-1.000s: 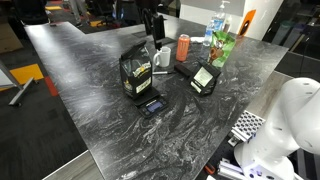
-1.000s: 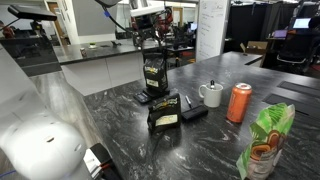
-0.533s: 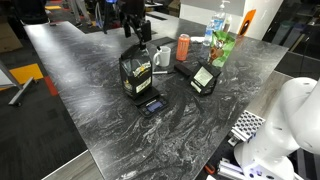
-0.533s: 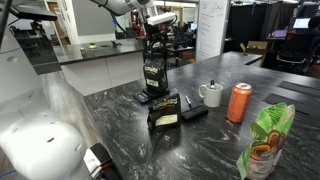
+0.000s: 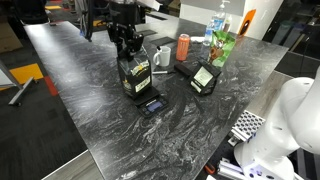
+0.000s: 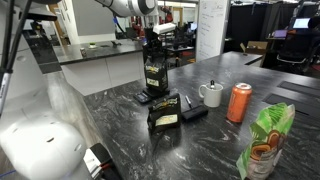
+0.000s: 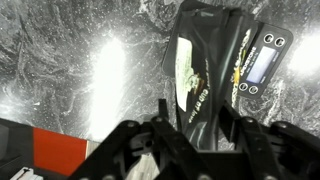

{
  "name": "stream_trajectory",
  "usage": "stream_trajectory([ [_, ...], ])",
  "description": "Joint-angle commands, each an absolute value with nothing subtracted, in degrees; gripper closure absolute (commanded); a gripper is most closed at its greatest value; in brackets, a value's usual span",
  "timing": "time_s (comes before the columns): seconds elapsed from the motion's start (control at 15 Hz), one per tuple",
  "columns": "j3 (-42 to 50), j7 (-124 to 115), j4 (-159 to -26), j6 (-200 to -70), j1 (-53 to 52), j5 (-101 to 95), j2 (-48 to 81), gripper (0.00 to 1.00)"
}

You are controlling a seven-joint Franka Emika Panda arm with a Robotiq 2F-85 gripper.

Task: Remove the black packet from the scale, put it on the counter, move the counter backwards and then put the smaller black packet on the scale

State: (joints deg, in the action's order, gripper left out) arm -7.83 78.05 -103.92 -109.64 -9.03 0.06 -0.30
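Two black pouches show in both exterior views: the black packet (image 5: pixel 133 72) and the smaller black packet (image 5: pixel 204 78). The one counter (image 5: pixel 80 70) also carries one scale (image 5: pixel 150 104), one white mug (image 5: pixel 162 57), one orange can (image 5: pixel 183 46), one green snack bag (image 5: pixel 223 48) and, far right, clear bottles (image 5: pixel 216 24).

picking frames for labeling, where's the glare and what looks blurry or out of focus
Wrist view: two blown-out glare patches on the counter, the fingers dark and soft, the black packet glossy. In an exterior view the near green bag is out of focus; in both exterior views the white robot base is a soft blob.
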Motion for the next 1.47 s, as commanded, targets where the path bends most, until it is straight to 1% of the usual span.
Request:
stream_trajectory([
  [0.0,-7.8,78.6,-101.8,-104.3,-8.6,1.3,0.6,0.78],
  [0.07,-7.9,78.0,-101.5,-103.1,-8.7,0.9,0.7,0.84],
  [0.13,-7.9,77.9,-101.4,-102.3,-8.7,0.9,0.7,0.93],
  [0.2,-7.9,77.4,-101.0,-101.3,-8.7,0.7,0.7,0.98],
  [0.27,-7.9,77.2,-100.6,-100.5,-8.7,0.5,0.6,1.00],
  [0.53,-7.9,73.8,-100.4,-98.0,-8.6,-0.8,-1.3,1.00],
  [0.87,-6.8,64.0,-103.0,-96.8,-7.7,-2.7,-7.3,0.99],
  [1.4,-1.0,50.9,-111.4,-99.5,-4.5,-2.4,-15.1,0.99],
])
